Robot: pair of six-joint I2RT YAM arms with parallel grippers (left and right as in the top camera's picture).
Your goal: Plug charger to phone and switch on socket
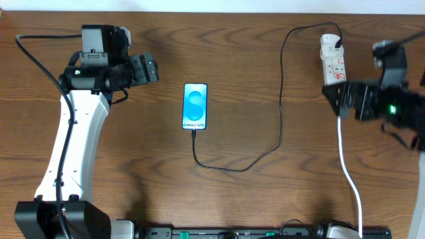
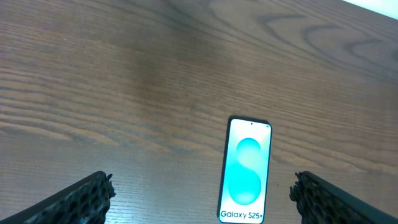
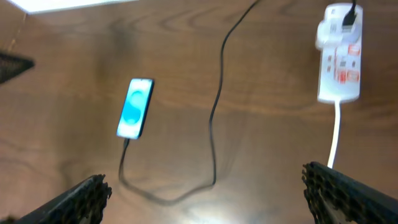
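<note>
1 phone lies on the table ahead of the left gripper, which is spread wide and empty. 1 charger links the phone to 1 socket, well below the right gripper, which is likewise spread and empty.

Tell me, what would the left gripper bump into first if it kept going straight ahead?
Probably the phone: it lies ahead of the left gripper, within its open span, slightly right of centre. Depth is unclear, so the wooden table might come first.
</note>
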